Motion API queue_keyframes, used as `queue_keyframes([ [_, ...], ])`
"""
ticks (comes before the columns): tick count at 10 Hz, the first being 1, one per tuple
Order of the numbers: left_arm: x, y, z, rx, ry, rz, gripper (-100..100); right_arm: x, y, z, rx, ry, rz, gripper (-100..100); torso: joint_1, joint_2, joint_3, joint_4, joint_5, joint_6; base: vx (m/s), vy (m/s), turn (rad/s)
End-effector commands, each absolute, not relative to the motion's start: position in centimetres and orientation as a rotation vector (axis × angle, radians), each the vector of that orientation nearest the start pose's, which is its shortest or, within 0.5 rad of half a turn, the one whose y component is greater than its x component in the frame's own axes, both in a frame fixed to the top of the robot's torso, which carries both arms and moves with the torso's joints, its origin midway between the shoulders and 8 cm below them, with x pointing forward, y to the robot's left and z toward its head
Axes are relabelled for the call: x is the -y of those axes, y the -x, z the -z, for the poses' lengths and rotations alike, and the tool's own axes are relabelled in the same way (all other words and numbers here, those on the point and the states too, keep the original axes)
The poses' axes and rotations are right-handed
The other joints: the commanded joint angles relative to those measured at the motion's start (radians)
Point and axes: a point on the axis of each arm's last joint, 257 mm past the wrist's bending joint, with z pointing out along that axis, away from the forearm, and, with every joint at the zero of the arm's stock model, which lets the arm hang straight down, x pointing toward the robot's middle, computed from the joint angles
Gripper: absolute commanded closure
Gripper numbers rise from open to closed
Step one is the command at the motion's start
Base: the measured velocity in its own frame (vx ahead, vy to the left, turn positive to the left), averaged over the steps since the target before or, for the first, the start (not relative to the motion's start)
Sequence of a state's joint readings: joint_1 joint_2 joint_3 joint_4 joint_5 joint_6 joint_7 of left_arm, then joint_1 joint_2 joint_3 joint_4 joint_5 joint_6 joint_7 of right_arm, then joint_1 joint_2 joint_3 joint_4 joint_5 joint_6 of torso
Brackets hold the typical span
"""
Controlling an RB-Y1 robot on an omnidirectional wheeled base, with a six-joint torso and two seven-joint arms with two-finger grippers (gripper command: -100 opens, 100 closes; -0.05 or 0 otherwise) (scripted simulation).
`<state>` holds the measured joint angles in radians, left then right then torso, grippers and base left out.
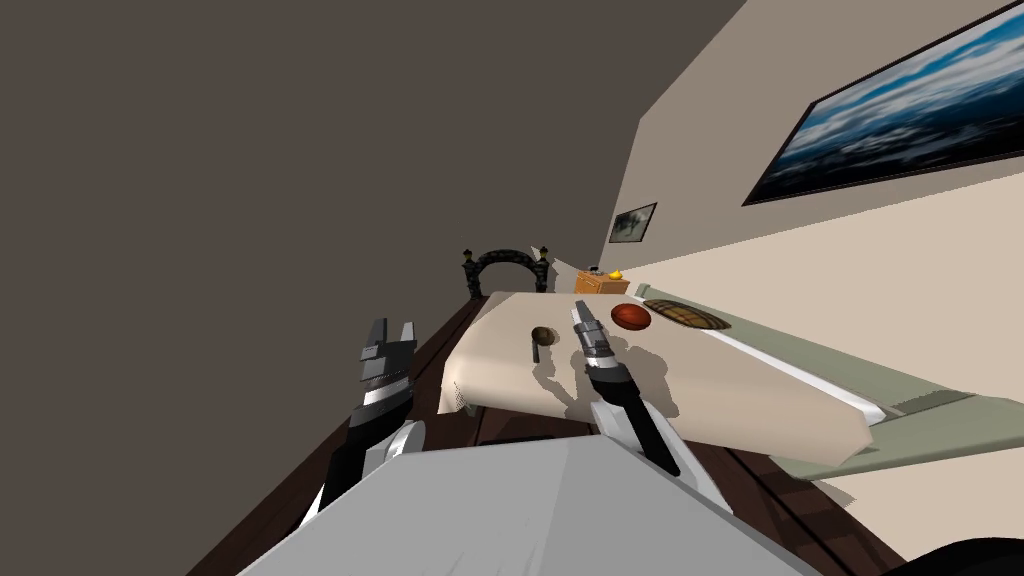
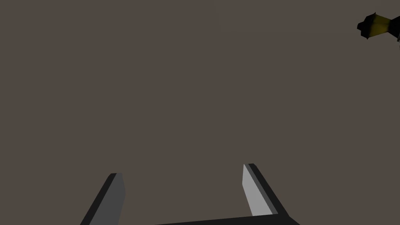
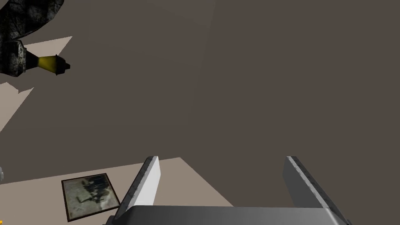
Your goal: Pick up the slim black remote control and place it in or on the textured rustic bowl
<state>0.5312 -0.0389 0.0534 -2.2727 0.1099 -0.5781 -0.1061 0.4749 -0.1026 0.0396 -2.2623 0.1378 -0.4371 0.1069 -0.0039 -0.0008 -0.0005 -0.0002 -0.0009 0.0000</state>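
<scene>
The slim black remote (image 1: 535, 351) lay on the bed (image 1: 760, 395), just beside the small brown bowl (image 1: 543, 334), so the carry looked short. The right tool (image 1: 579, 309) hung above the bed cover, near both and to their right, likely staged for a descent onto the remote. Its fingers stood wide apart, holding and touching nothing. The left tool (image 1: 390, 330) was parked over the dark floor (image 1: 280, 500) beside the bed, apparently kept clear, equally wide and empty.
</scene>
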Motion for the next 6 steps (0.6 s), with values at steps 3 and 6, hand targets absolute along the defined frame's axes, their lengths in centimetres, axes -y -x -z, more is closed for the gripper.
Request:
queue_keyframes([
  [3, -31.6, -32.1, -2.6, -0.505, 0.674, 1.207, 0, 22.0, -36.5, -0.4, -0.879, -0.396, -1.110, -100, 0.000, 0.000, 0.000, 0.000, 0.000, 0.000, 0.009, -0.047, 0.015],
  [6, -31.6, -32.1, -2.6, -0.505, 0.674, 1.207, 0, 19.4, -36.7, 0.1, -0.917, -0.283, -1.092, -100, 0.001, 0.000, 0.000, 0.000, 0.000, 0.000, 0.006, -0.050, 0.020],
])
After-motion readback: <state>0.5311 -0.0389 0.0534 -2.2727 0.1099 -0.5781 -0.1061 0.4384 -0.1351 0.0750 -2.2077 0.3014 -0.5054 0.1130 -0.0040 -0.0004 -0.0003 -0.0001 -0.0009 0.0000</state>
